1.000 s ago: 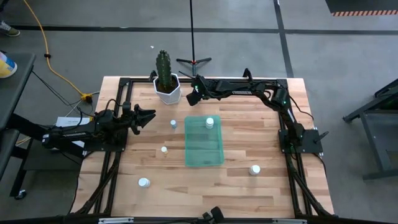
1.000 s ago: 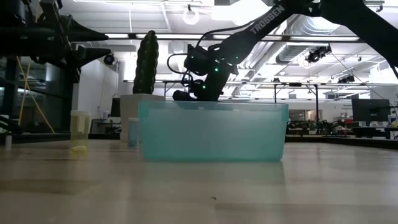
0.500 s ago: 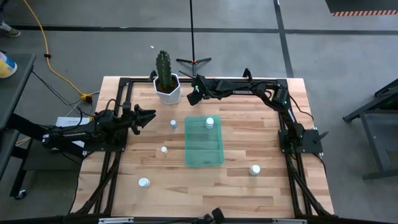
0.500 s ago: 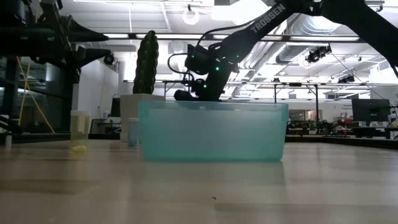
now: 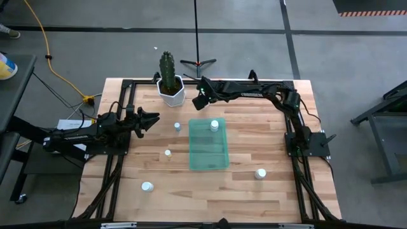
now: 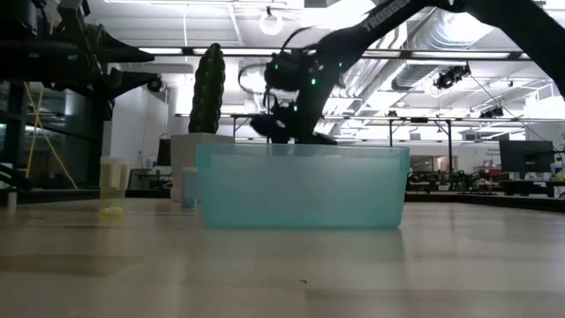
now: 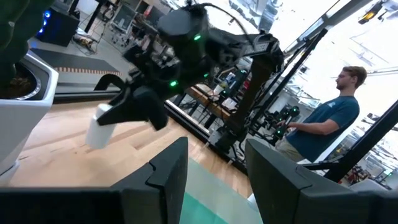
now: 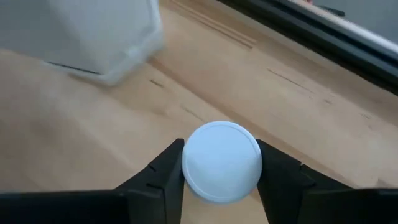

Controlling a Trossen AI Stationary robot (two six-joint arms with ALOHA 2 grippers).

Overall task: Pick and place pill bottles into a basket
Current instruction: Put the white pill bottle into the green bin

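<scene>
My right gripper (image 5: 201, 98) is shut on a small white pill bottle (image 8: 222, 162) above the table's far part, between the white hexagonal cactus pot (image 5: 171, 93) and the green tray (image 5: 210, 159). The left wrist view shows this bottle (image 7: 99, 127) in the air. One bottle (image 5: 214, 125) stands in the tray's far end. Several more stand on the wood: two (image 5: 177, 126) (image 5: 168, 152) left of the tray, one (image 5: 147, 186) near left, one (image 5: 260, 173) near right. My left gripper (image 5: 152, 119) is open and empty at the table's left. My right gripper pinches the bottle's upper end, at the sides just below the white cap (image 8: 222, 163), between its two fingers (image 8: 163, 171). The fingers slant down from above. The bottle hangs tilted below them (image 7: 98, 132), lifted clear of the table.
The cactus pot stands close to the left of my right gripper. The tray shows as a tall translucent wall in the low view (image 6: 300, 190). A black frame rail (image 5: 241, 81) runs along the table's far edge. A person (image 7: 329, 124) stands beyond the table.
My right gripper has risen from the table with the bottle, which now hangs clear of the wood, and has shifted slightly toward the tray. My left gripper has kept still.
</scene>
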